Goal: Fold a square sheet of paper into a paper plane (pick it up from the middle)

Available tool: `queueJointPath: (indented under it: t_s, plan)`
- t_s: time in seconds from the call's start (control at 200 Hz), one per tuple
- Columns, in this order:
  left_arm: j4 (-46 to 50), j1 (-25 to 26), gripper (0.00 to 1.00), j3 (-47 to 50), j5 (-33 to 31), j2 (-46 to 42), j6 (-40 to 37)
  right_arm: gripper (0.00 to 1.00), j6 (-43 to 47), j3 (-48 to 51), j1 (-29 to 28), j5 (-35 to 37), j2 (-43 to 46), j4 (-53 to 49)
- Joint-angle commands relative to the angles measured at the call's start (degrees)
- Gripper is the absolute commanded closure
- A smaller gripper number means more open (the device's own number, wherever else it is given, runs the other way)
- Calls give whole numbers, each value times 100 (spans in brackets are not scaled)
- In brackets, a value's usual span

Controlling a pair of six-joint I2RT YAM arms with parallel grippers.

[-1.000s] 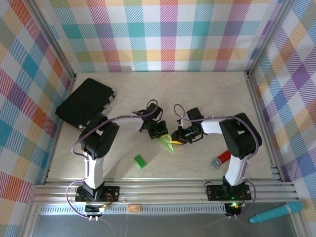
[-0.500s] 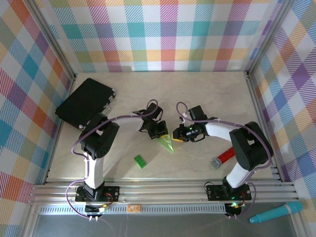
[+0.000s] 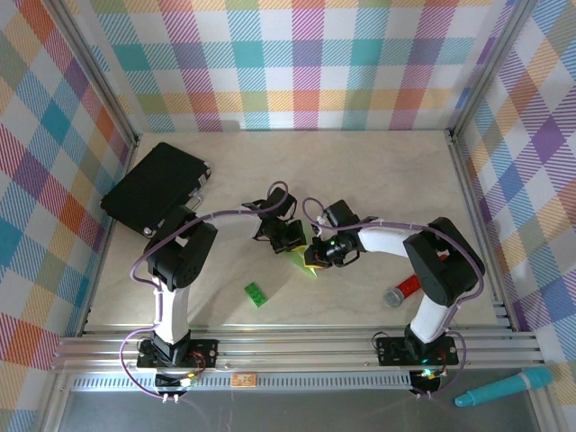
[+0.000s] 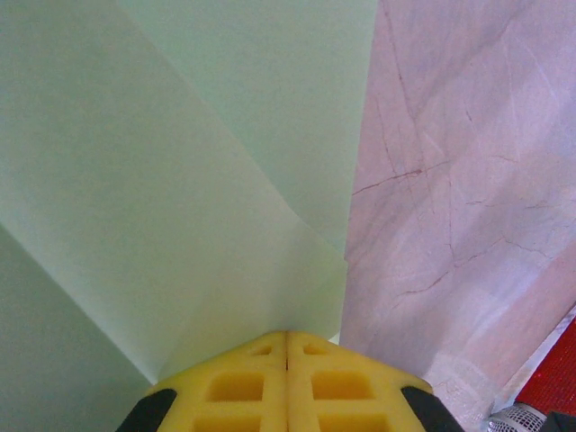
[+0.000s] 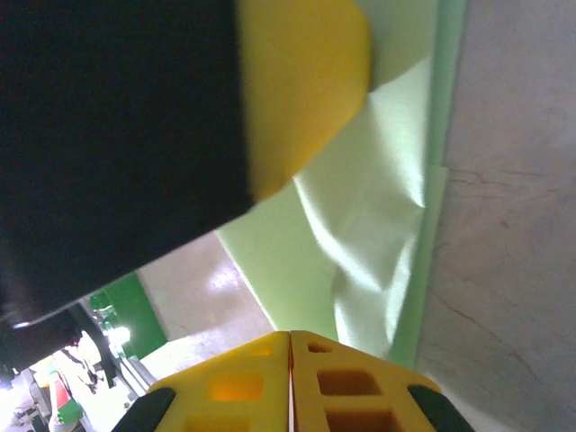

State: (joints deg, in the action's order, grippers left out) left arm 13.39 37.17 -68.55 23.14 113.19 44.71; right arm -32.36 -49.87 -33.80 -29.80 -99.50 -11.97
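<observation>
The marbled table carries a flat black case at its far left, well apart from the work. Both arms reach to the middle of the table, where their grippers come nose to nose over the paper.

The left gripper has its yellow pads pressed flat together. In its wrist view the creased layers of the sheet run straight into the seam of the pads, so it reads as pinching the paper. The right gripper is clenched too. Its tips sit at a rumpled edge of the sheet, but I cannot tell if any paper lies between them.

The square sheet of paper lies on the table between and under the two grippers, already folded to a narrow point toward the near edge. A small green toy brick lies nearby, clear of it.

This looks like a mid-fold step: one arm anchors while the other works a flap. The next move likely calls for a firm hold on the anchor while the flap is drawn over and its crease pressed down.
</observation>
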Motion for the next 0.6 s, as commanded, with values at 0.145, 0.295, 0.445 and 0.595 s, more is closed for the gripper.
queueJointPath:
  t_s: [0.145, 0.295, 0.445, 0.595]
  plan:
    - [584, -34, 93, 237, -20, 344, -74, 90, 74, 45, -21, 202, -127, -276]
    - [409, -78, 92, 336, 110, 362, -5, 90, 120, 165, -24, 175, -109, -333]
    - [301, -131, 92, 447, 259, 363, 69, 90, 142, 267, -21, 55, -82, -324]
    - [67, -157, 92, 483, 340, 414, 105, 90, 168, 424, -26, 27, -3, -373]
